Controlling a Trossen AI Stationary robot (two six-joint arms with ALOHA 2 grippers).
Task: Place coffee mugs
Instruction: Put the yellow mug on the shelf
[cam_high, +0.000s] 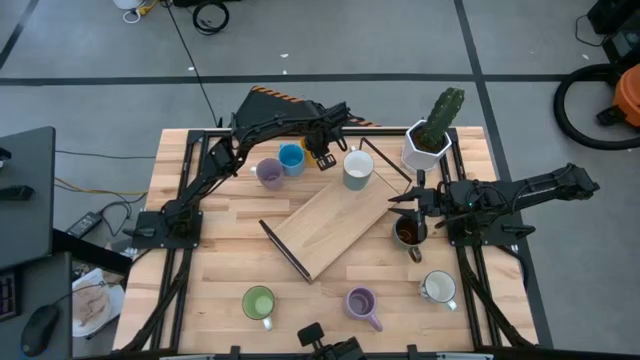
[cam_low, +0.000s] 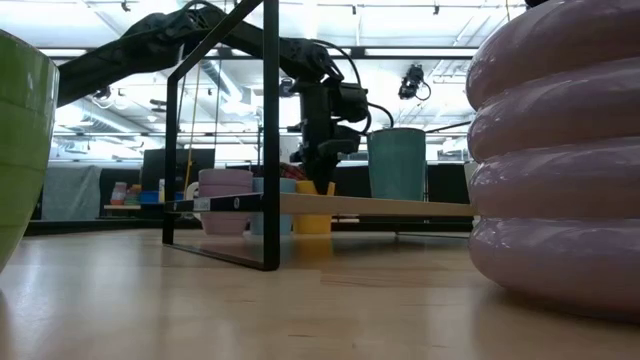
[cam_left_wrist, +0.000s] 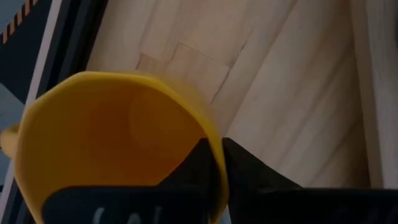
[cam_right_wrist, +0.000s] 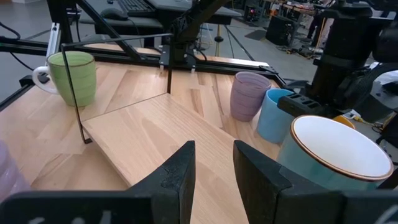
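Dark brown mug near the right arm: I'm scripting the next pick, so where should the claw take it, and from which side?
Probably best to take the dark brown mug by its rim wall from above, one finger inside and one outside, on the side away from its handle. It stands upright with its mouth open upward, and the open right claw is just beside it.

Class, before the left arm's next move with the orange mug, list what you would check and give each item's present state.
1. Left gripper pinches the orange mug by its rim: ok.
2. Orange mug apart from the blue mug: cannot tell.
3. Bare space on the wooden board: ok.
4. Right gripper open, holding nothing, beside the board: ok.
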